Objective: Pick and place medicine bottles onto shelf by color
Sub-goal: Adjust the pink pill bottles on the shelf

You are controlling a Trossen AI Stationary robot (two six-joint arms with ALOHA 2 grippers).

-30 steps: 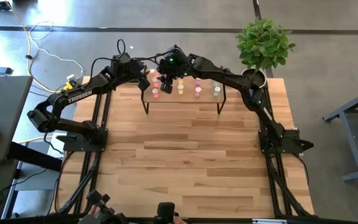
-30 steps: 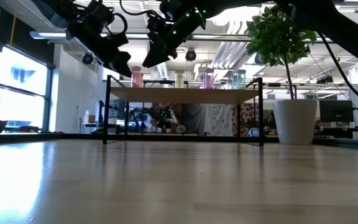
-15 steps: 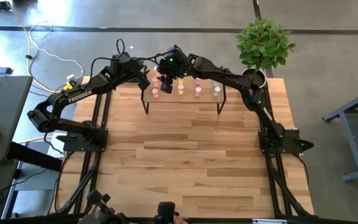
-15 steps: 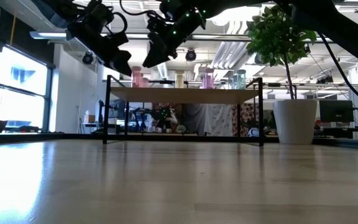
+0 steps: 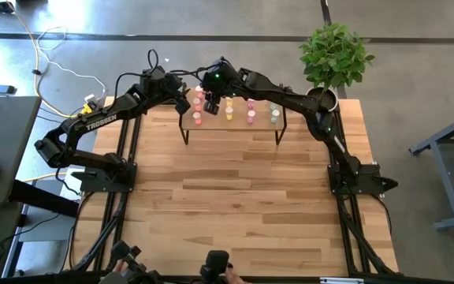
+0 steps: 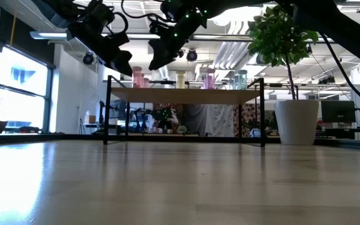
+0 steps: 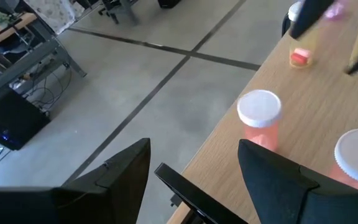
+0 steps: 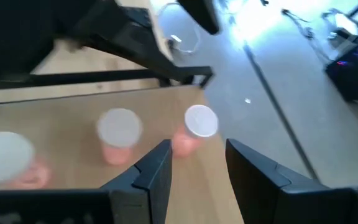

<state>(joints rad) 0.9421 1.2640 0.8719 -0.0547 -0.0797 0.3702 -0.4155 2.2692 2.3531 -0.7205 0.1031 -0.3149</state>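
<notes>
Seemingly the sorting is close to finished. Every medicine bottle [image 5: 251, 111] I can see stands upright on the shelf [image 5: 235, 123], lined up in short rows by colour: red-orange at one end, then yellow, pink and pale green. No bottle shows on the bench [image 5: 235, 205] in front of the shelf, so little if anything looks left to pick up, though the arms hide part of the shelf's far edge.

Both arms reach over the red-orange end of the shelf. The right pincer [image 8: 194, 165] hangs just above it with its fingers parted and nothing between them; a red-orange bottle [image 8: 194, 129] with a white cap stands just ahead of its fingertips, and two more stand a little off to one side. That bottle looks freshly set in its row.

The left pincer [image 7: 194, 165] hovers at the shelf's outer corner, fingers spread wide and empty, with the same capped red-orange bottle [image 7: 260, 118] just beyond its tips.

A potted plant [image 5: 333, 55] stands at the bench's far corner, well apart from both pincers.
</notes>
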